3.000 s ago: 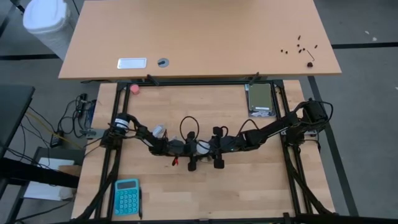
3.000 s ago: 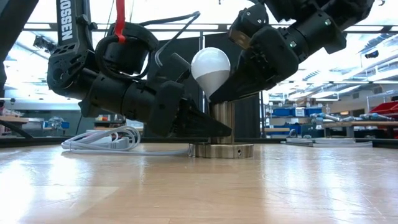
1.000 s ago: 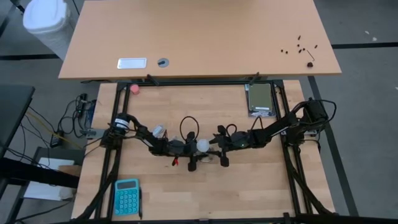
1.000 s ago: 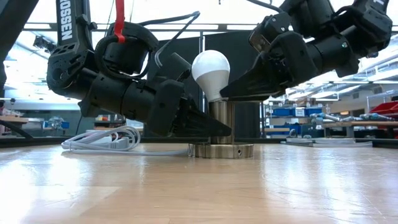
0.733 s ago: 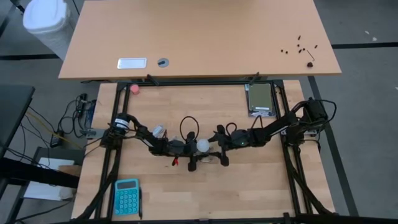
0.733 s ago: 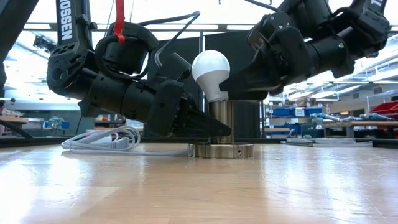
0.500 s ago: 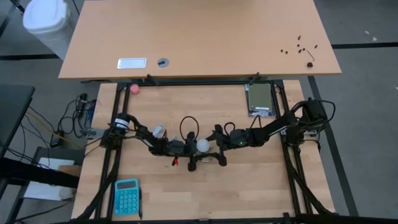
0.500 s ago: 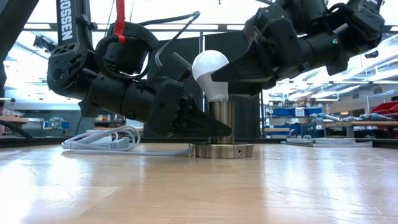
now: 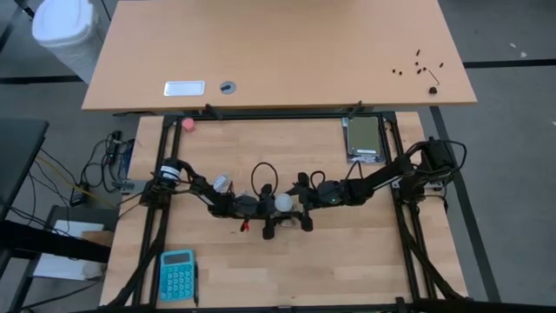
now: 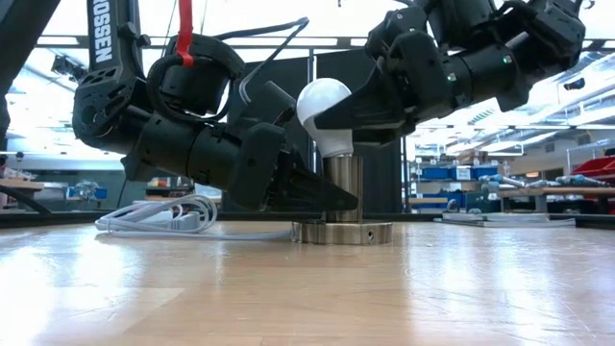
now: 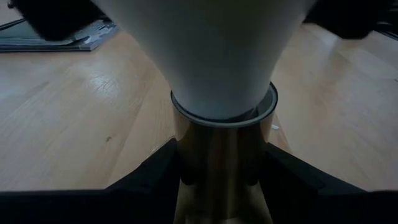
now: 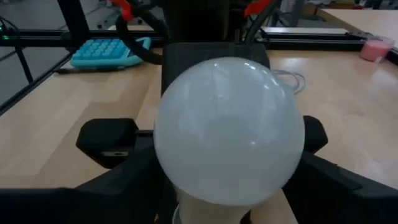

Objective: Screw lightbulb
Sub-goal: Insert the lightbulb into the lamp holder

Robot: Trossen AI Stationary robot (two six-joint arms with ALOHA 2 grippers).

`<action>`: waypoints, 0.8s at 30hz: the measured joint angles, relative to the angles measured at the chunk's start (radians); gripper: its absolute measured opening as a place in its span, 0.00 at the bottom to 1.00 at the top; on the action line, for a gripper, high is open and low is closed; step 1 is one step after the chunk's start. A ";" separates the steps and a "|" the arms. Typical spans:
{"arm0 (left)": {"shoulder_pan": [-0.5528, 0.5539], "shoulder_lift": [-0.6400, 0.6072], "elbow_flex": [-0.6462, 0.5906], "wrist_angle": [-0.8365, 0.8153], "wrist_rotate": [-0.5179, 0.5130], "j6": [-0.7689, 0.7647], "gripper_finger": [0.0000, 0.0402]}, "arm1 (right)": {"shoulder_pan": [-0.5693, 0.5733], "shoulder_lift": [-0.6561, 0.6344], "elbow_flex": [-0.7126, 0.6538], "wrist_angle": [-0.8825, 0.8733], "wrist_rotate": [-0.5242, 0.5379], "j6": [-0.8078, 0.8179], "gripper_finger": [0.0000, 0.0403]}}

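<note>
The white lightbulb stands upright with its base in the tube of the round metallic socket, which rests on the wooden table near its middle. My left gripper reaches in from the table's left and is shut on the socket's tube. My right gripper comes from the table's right, nearly level, and its fingers stand at both sides of the bulb's globe. The socket's white cord lies coiled behind the left arm. My left gripper pinches the socket's upright brass tube between its two fingers, just under the rim where the bulb enters. It comes almost level from the table's left. The socket's base disc stays flat on the table. My right gripper has the bulb's globe between its two fingers, at the globe's lower sides. It comes slanting slightly down from the table's right. The bulb stays upright in the socket.
A teal calculator lies at the near left corner. A small pink cylinder sits at the far left and a grey box at the far right. A larger desk stands beyond the far edge. The near middle of the table is bare wood.
My right gripper, which stood part open just right of the bulb's neck, has opened wider, risen a little and gone toward the table's left. Its fingers now enclose the globe. The bulb, the socket and my left gripper have kept still.
</note>
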 joint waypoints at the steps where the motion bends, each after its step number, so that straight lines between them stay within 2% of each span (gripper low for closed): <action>1: 0.000 0.000 0.000 0.000 0.000 0.000 0.47 | 0.002 0.000 0.000 0.000 0.000 0.000 0.71; 10: 0.002 0.000 0.000 0.001 -0.004 -0.002 0.47 | 0.006 0.000 0.000 -0.004 -0.004 -0.003 0.53; 18: 0.002 0.000 0.000 -0.003 -0.005 -0.002 0.47 | 0.017 0.000 0.000 -0.050 -0.003 0.013 0.48; 24: 0.001 0.000 0.000 -0.004 -0.009 -0.002 0.47 | 0.047 0.000 -0.016 -0.037 0.084 0.008 0.48</action>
